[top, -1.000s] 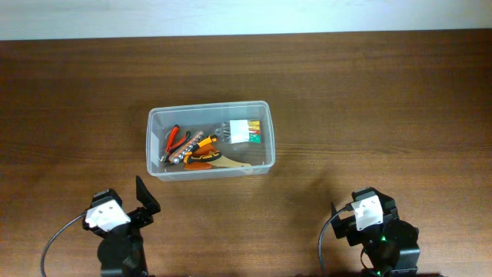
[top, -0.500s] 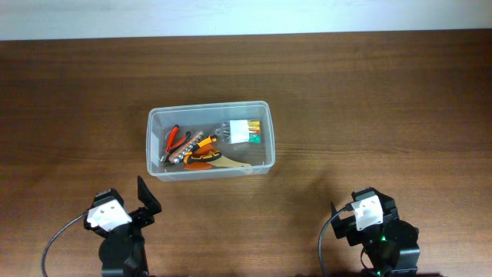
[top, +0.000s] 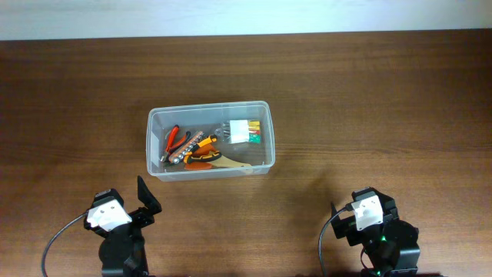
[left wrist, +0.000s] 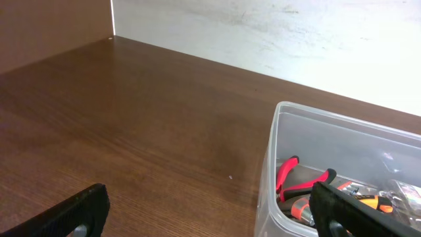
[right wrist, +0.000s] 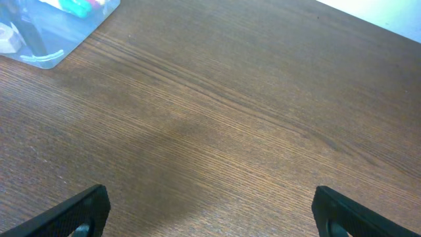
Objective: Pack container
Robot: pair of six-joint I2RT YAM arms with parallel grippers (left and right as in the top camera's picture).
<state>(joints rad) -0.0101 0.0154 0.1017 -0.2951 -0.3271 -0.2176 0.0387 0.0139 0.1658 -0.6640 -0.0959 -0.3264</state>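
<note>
The clear plastic container (top: pixel 154 146) stands on the table's middle. Inside lie red-handled pliers (top: pixel 174 141), an orange tool with bits (top: pixel 194 146) and a small case with coloured pieces (top: pixel 244 132). My left gripper (top: pixel 146 198) is open and empty at the front left, short of the container. In the left wrist view the container (left wrist: pixel 342 131) shows at the right with the pliers (left wrist: pixel 289 176) in it; the fingers (left wrist: pixel 210 214) are wide apart. My right gripper (right wrist: pixel 210 210) is open and empty over bare wood at the front right; a container corner (right wrist: pixel 59 39) shows at the top left.
A white wall strip (top: pixel 246 15) runs along the table's far edge. Dark wood table (top: pixel 369 115) lies all around the container.
</note>
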